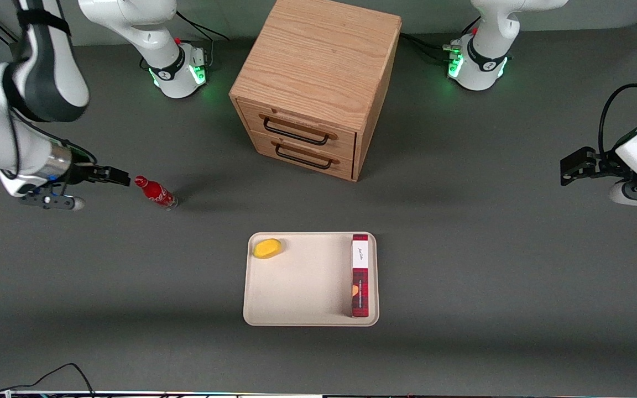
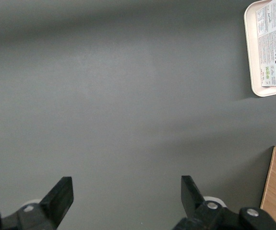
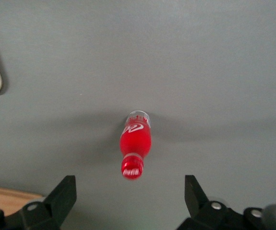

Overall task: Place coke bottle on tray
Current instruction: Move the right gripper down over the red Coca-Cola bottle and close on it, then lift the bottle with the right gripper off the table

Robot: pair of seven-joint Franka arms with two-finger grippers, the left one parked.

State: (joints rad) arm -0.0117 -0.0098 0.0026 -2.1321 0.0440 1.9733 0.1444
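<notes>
The working arm's black two-finger gripper (image 1: 122, 177) hung well above the grey table top (image 1: 75, 276) toward the working arm's end, its tips higher than the red cap of the small slim red coke bottle (image 1: 156, 192). In the right wrist view the fingers (image 3: 63, 196) stood wide apart with the bottle (image 3: 136, 146) centred between them, nothing yet in their grasp. The bottle stood on the table, apparently upright, its clear base down and its white script facing the wrist camera, well apart from everything else.

Next across the table came the light oak two-drawer cabinet (image 1: 318, 83), farther from the front camera than the bottle, both drawers closed.

Nearer the front camera lay the flat cream-beige tray with rounded corners (image 1: 307, 287). A small yellow rounded object (image 1: 267, 248) sat in one corner of it, and a long red plaid box (image 1: 360, 275) lay along the edge toward the parked arm's end. The middle of the tray was bare.

Judged from this, the task stood at its opening: the approach was still under way, while the grasp, the lift, the carry to the tray and the release all remained.
</notes>
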